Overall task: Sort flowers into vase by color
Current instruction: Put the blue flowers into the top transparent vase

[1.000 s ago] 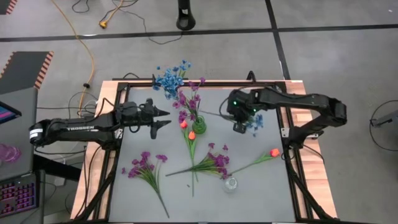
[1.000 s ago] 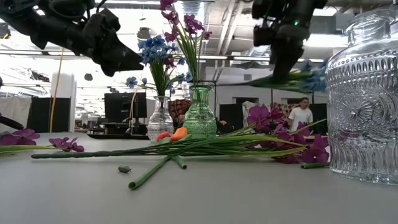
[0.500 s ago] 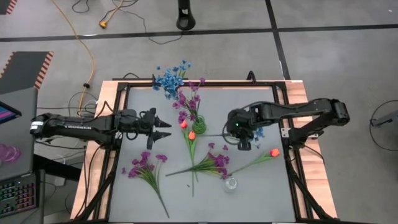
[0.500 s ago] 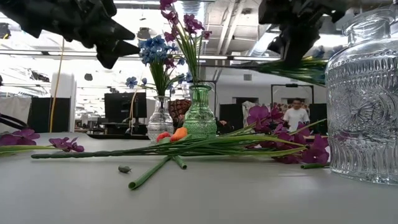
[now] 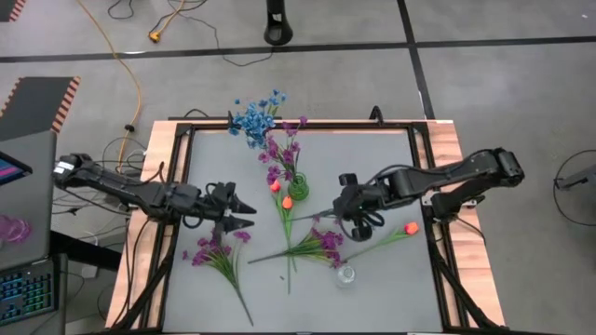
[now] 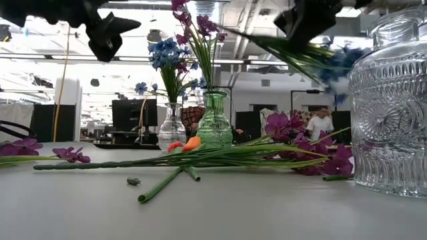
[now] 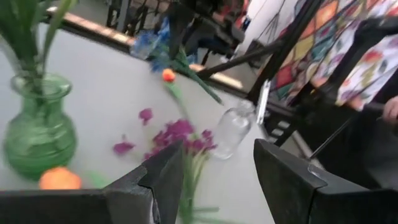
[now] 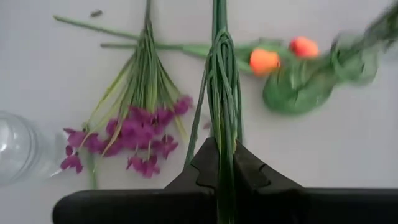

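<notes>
Clamping a blue sprig by its stem, the right gripper carries it at frame centre for vase sorting, while the left gripper hovers half-open.

No readable text, label, brand, number or sign appeared in any of the four views. Neither dark arm showed legible lettering at this moment, and nothing was printed on the worktop, the glass vases or the flowers. Bright patterned panels behind the worktop carried colour only, with no words that could be made out.
</notes>
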`<state>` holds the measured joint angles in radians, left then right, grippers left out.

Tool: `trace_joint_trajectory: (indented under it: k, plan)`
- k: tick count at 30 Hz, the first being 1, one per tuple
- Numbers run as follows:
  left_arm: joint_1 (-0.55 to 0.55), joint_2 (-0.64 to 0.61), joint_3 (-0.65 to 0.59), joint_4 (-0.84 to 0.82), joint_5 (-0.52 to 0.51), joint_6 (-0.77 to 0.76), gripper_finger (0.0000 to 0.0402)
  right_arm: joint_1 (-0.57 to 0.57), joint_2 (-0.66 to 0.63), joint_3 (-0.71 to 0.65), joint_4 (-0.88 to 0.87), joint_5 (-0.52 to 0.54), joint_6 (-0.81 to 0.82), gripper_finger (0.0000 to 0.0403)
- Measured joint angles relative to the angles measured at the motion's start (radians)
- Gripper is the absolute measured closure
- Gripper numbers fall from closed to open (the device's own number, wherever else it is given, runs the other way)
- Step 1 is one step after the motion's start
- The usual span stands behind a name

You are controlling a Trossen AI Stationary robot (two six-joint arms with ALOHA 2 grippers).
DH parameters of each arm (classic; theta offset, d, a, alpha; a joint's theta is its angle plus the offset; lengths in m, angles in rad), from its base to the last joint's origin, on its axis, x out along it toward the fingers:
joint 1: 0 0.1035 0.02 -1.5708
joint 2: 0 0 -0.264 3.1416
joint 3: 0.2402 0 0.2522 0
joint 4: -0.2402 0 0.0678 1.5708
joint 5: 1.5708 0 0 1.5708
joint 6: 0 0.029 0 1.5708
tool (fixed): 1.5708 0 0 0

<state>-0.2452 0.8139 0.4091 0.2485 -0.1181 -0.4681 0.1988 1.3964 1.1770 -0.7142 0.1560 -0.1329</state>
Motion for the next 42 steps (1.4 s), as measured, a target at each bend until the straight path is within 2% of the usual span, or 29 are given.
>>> trace_joint_trajectory:
  k: [7, 14, 20, 25, 32, 42]
  plan:
    - [-0.050, 0.107, 0.000, 0.181, -0.055, -0.121, 0.0221, 0.065, 0.000, 0.000, 0.161, 0.058, -0.177, 0.0362]
    - [-0.053, 0.290, 0.000, 0.427, -0.044, -0.328, 0.0221, 0.121, 0.000, 0.000, 0.293, 0.059, -0.371, 0.0362]
    - [-0.057, 0.446, 0.052, 0.586, -0.004, -0.485, 0.0221, 0.153, 0.020, 0.000, 0.310, 0.060, -0.492, 0.0362]
    - [-0.058, 0.575, 0.156, 0.587, 0.010, -0.545, 0.0221, 0.173, 0.088, 0.000, 0.340, 0.090, -0.621, 0.0362]
    - [-0.058, 0.724, 0.276, 0.549, 0.028, -0.600, 0.0221, 0.216, 0.175, 0.000, 0.405, 0.235, -0.749, 0.0362]
    - [-0.056, 0.845, 0.314, 0.533, 0.062, -0.689, 0.0221, 0.268, 0.261, -0.001, 0.510, 0.297, -0.913, 0.0358]
